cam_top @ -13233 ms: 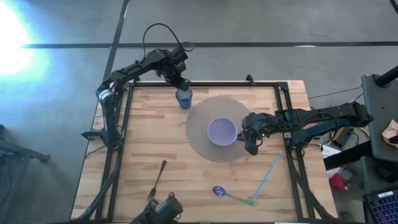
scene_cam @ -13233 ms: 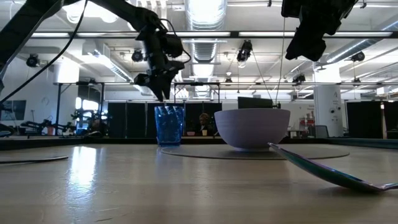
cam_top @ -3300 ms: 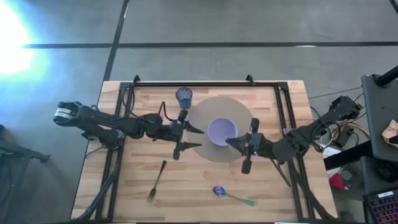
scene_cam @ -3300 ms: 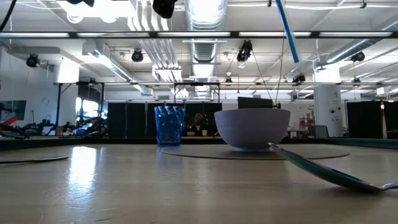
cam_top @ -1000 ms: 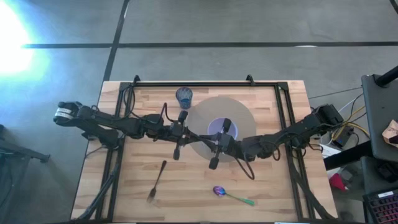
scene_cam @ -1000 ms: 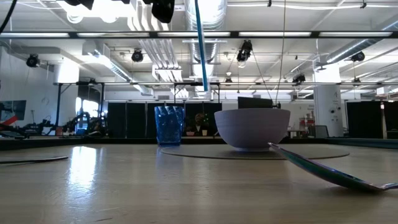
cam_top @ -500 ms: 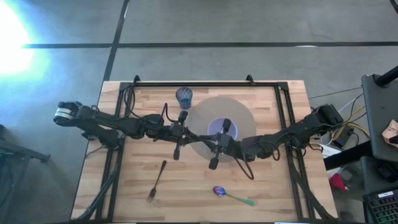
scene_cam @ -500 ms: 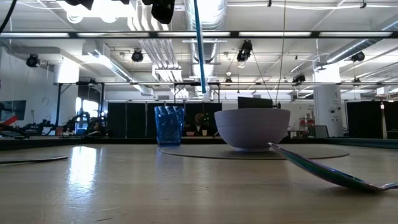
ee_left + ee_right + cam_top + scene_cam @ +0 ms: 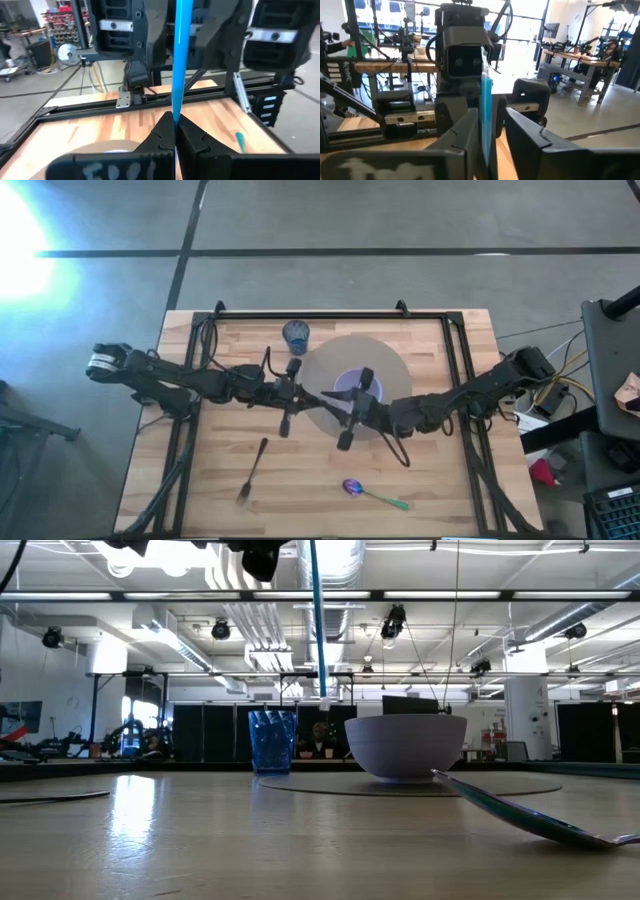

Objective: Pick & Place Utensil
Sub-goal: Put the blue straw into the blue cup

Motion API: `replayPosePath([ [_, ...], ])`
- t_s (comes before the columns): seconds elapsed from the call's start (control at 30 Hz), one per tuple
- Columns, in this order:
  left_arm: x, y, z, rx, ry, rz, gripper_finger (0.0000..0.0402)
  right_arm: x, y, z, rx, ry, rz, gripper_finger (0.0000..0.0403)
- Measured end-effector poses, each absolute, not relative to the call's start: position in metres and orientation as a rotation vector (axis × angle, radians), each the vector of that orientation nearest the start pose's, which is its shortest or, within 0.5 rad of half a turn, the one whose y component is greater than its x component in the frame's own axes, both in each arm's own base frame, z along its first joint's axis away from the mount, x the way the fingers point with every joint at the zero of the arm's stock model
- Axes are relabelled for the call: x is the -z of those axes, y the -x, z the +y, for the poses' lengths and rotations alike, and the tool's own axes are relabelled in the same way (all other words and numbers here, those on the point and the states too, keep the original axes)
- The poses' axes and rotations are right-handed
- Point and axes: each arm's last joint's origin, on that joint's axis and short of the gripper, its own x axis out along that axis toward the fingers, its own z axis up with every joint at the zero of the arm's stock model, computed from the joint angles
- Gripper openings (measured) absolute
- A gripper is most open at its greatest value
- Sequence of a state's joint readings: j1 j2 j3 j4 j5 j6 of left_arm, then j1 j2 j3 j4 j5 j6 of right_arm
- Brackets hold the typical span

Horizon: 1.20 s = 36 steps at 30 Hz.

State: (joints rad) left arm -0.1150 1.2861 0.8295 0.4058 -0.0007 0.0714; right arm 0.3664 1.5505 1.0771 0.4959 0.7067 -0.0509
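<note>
— Which step?
— Handover. The left tool [image 9: 175, 120] pinches the blue straw [image 9: 179, 60] above the bowl [image 9: 350, 387], mid-counter. The right tool [image 9: 492, 113] looks parted.
— Next?
— Probably right retreats and left carries it off.

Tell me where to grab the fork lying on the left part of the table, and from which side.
Grip the fork at mid-handle, coming straight down from above with the fingers set across its thin shaft. It lies flat on the table, handle end slanting toward the grey round mat, with bare wood on both sides for the fingers.
</note>
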Motion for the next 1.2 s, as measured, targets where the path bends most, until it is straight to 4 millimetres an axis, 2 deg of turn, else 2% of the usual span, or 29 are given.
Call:
replayPosePath([
  [0.27, -0.301, -0.284, -0.028, 0.054, -0.080, 0.042, 0.0000, -0.332, -0.312, 0.102, 0.334, 0.056, 0.006, 0.0148],
  [0.43, -0.313, -0.275, -0.018, -0.029, -0.085, 0.008, 0.0000, -0.349, -0.288, 0.097, 0.319, 0.020, 0.040, 0.0158],
  [0.6, -0.330, -0.262, -0.003, -0.110, -0.104, -0.054, 0.0000, -0.355, -0.266, 0.093, 0.308, -0.046, 0.110, 0.0159],
  [0.9, -0.358, -0.234, 0.036, -0.349, -0.146, -0.146, 0.0000, -0.347, -0.247, 0.101, 0.146, -0.013, 0.268, 0.0145],
  [1.2, -0.357, -0.220, 0.081, -0.568, -0.149, -0.105, 0.0000, -0.333, -0.244, 0.114, 0.113, -0.010, 0.372, 0.0127],
])
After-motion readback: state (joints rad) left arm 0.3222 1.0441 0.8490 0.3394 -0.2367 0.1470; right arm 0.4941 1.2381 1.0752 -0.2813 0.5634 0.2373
